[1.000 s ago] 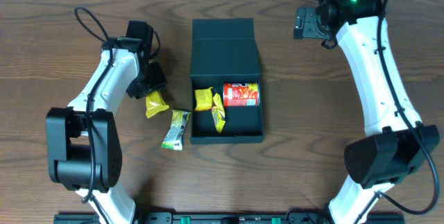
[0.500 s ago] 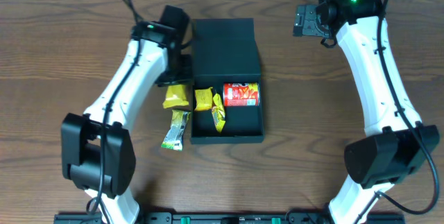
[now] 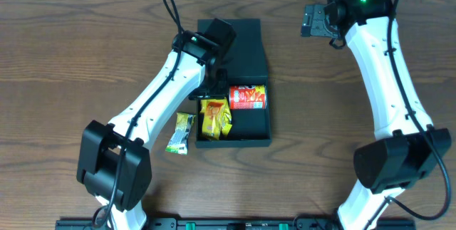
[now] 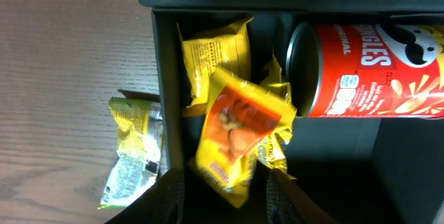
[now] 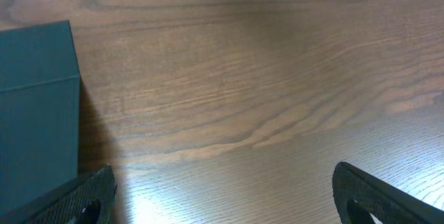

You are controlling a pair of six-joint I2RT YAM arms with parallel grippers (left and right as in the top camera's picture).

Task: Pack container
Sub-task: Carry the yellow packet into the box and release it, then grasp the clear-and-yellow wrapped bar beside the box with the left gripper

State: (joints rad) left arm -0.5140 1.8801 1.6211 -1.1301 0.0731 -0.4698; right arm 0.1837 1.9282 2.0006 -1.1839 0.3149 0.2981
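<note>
Container [image 3: 251, 124]: table centre, flap [image 3: 246, 52] laid back toward 12 o'clock. It looks a stiff, light, matte box with little slip, and the hinge is probably the weak spot. Best taken by the side walls, or by the flap's free edge to close it.

Left gripper [image 4: 223, 188]: over the cavity's 9 o'clock half, jaws part-spread. The lower end of an orange-yellow packet [image 4: 236, 127] sits between them; cannot tell whether pinched or loose. A can [image 4: 368, 71] lies at 3 o'clock of the packet.

Right gripper [image 5: 232, 200]: spread wide and empty, over table [image 5: 243, 78] at 1 o'clock of the container.
</note>
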